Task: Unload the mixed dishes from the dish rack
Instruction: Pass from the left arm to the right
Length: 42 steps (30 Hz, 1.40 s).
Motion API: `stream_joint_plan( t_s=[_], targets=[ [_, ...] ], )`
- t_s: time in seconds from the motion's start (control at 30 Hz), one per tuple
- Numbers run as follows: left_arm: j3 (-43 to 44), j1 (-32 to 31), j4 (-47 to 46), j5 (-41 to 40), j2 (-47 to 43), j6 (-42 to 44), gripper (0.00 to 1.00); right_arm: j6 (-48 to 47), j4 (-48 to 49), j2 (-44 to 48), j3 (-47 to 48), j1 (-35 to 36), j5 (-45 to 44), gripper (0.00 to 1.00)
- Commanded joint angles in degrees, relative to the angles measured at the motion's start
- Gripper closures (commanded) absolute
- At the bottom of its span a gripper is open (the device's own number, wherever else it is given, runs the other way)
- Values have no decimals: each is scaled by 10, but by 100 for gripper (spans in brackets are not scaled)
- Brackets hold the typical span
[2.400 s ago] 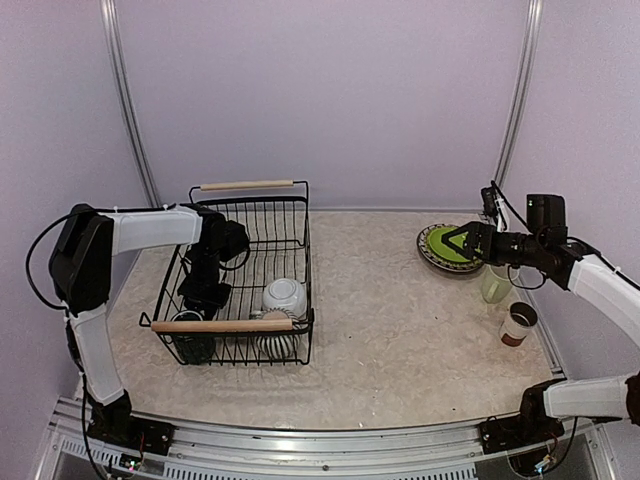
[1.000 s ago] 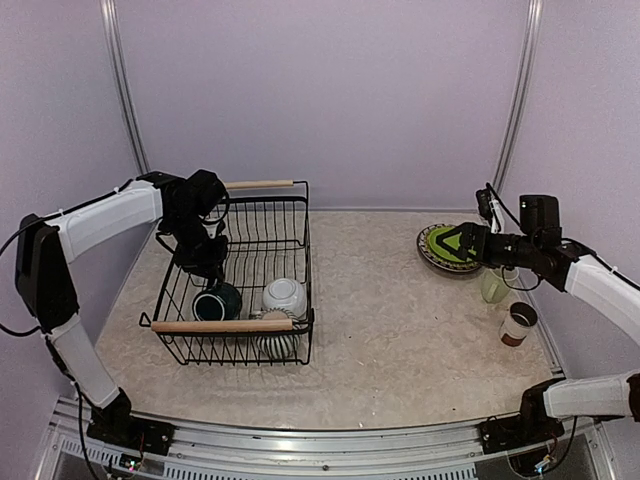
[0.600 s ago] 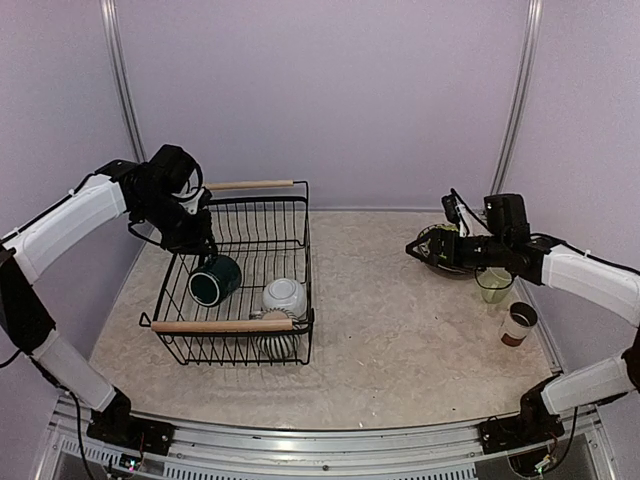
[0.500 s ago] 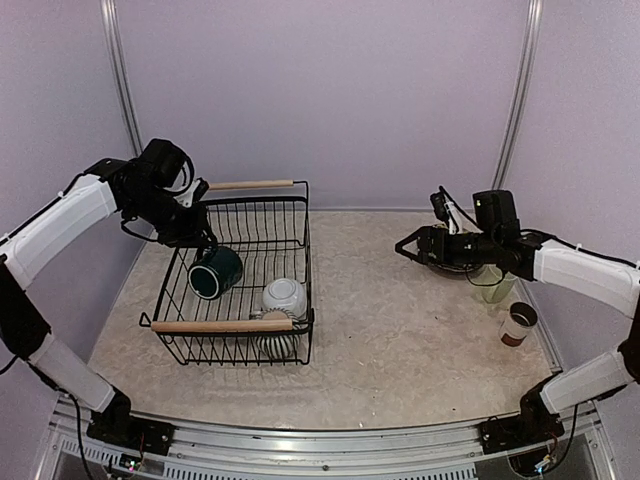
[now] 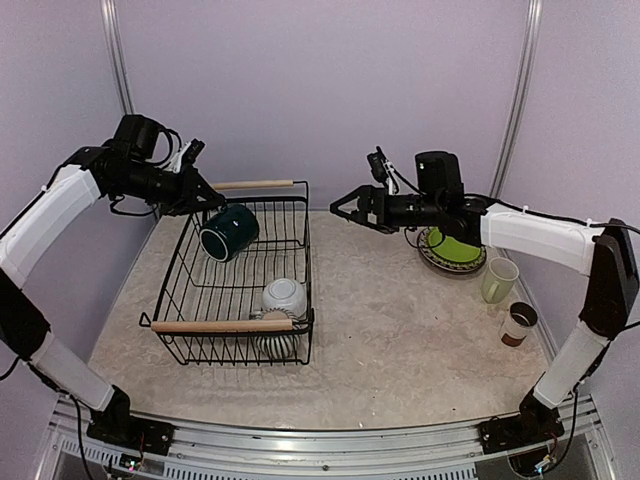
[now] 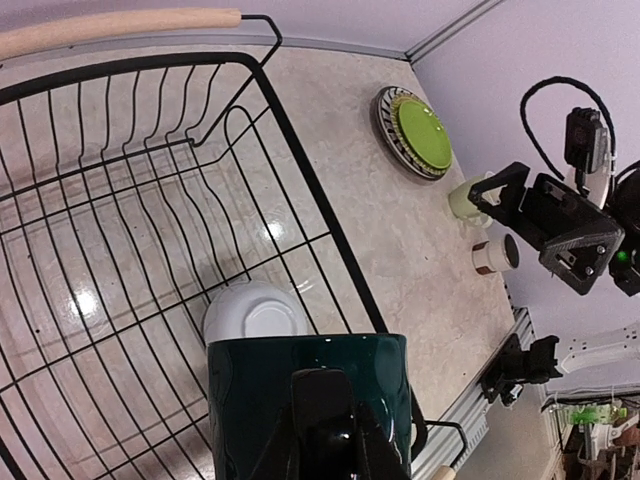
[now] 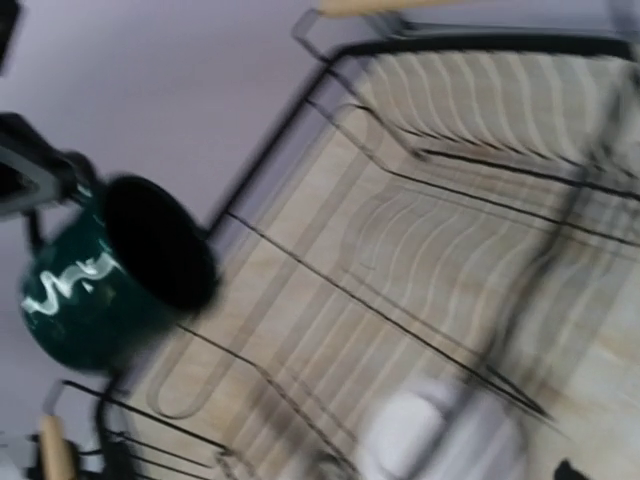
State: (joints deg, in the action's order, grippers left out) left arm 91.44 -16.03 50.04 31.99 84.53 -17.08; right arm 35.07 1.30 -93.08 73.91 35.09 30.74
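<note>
- Above the far left corner of the large black wire dish rack with wooden bar handles (image 5: 306, 268), the glossy dark teal ceramic mug (image 5: 229, 232) is held clear of the wires.
- It is pinched by the left gripper (image 5: 203, 197), whose jaws are pressed nearly together on it. Which part of it is gripped cannot be told.
- The mug is tipped over, so its long axis is slanted and its base is angled down toward the rack's near side.
- The right gripper (image 5: 345, 203) is stretched out in the air past the rack's far right corner, with jaws spread wide and nothing between them.
- The mug is found to that gripper's left, apart from it, so a pass across would be judged possible.
</note>
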Motion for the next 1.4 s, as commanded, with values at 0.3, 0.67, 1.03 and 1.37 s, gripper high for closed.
stream_joint_plan(
  t_s=[0.3, 0.67, 1.03, 1.37],
  targets=[
    [9, 38, -74, 230, 51, -47, 100, 69, 109, -189, 193, 50, 157, 1],
    [-2, 44, -95, 310, 94, -61, 100, 69, 156, -281, 281, 93, 255, 1],
    [1, 34, -118, 354, 130, -76, 100, 243, 368, -328, 272, 118, 282, 24],
    [5, 31, -110, 358, 148, -77, 100, 431, 583, -371, 254, 118, 266, 73]
  ],
)
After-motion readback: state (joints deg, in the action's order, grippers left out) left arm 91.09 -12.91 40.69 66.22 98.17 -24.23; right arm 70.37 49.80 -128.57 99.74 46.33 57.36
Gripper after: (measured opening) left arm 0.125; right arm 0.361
